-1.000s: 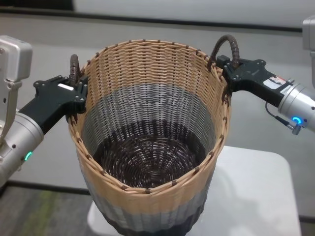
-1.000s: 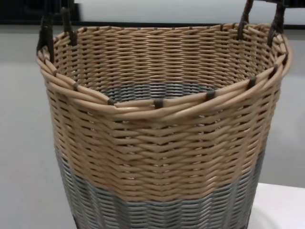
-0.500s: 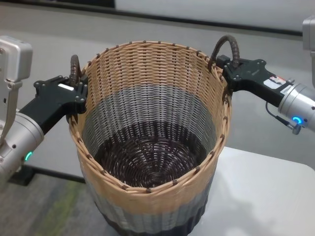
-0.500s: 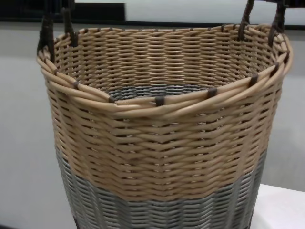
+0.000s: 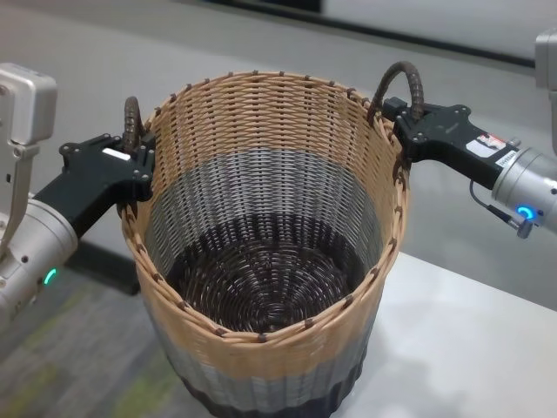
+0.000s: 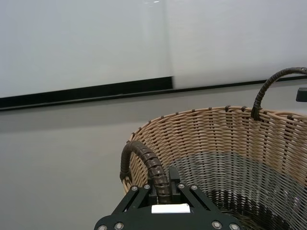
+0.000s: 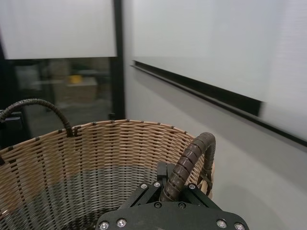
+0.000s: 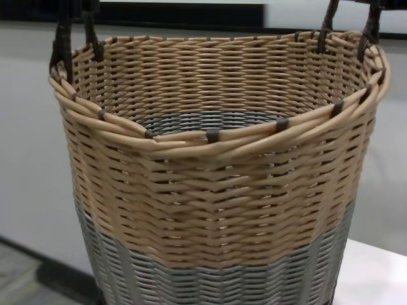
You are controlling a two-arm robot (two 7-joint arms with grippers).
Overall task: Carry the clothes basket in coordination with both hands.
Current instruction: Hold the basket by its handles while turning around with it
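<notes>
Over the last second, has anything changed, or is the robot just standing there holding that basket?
The surroundings have slid: the white table now shows further to the right under the basket, and more floor appears at the left, so robot and basket seem to be turning or travelling together. The left hand and right hand stay clamped on the two handles, and the basket sits the same between them.

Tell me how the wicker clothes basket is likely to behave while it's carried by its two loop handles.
The clothes basket probably holds its shape: the tight weave looks stiff. It looks empty inside, so it is likely light for its bulk. Gripped only at the left handle by the left gripper and the right handle by the right gripper, it may swing or tilt.
</notes>
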